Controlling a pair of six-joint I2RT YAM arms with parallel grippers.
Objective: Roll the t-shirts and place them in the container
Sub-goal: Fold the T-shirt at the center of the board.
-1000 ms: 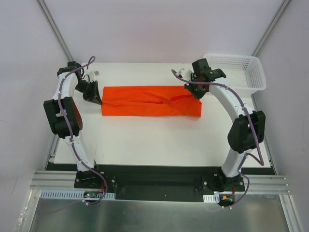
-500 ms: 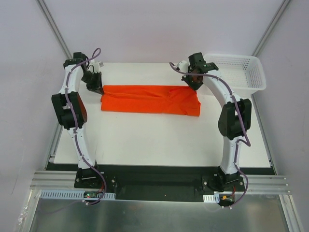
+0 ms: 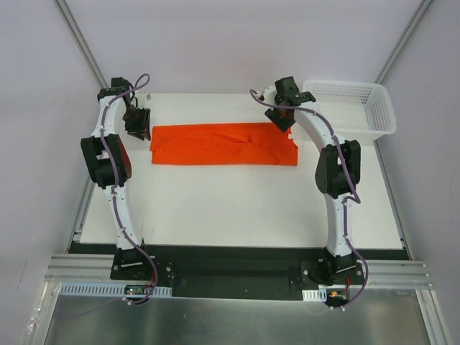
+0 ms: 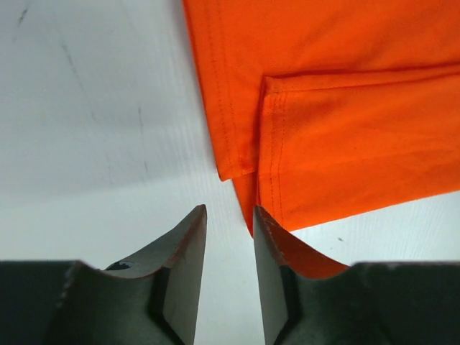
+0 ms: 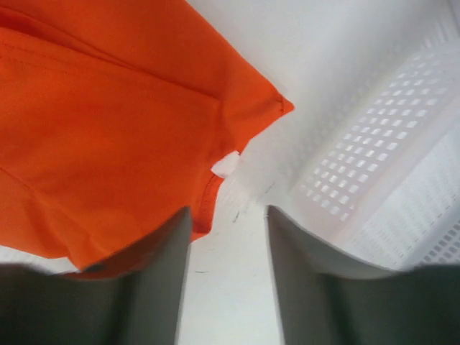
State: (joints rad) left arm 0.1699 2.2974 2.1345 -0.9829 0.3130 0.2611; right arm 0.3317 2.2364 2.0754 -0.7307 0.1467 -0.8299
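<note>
The orange-red t-shirt [image 3: 223,144] lies flat as a long folded band across the far half of the bench [image 3: 237,208]. Its left end is near the left edge, and its right end stops short of the white mesh basket [image 3: 352,100] in the far right corner. The left pincer [image 4: 228,212] hovers at the band's near-left corner with its jaws a little apart and only bare bench between them. The right pincer [image 5: 226,212] hangs at the right end beside the basket, its jaws wider apart and also empty. The cloth looks thin, light and limp, so it will likely sag, slide on the smooth top and let its layers drift. The stitched hems at the end corners seem the firmest hold, provided every layer is pinched together.
</note>
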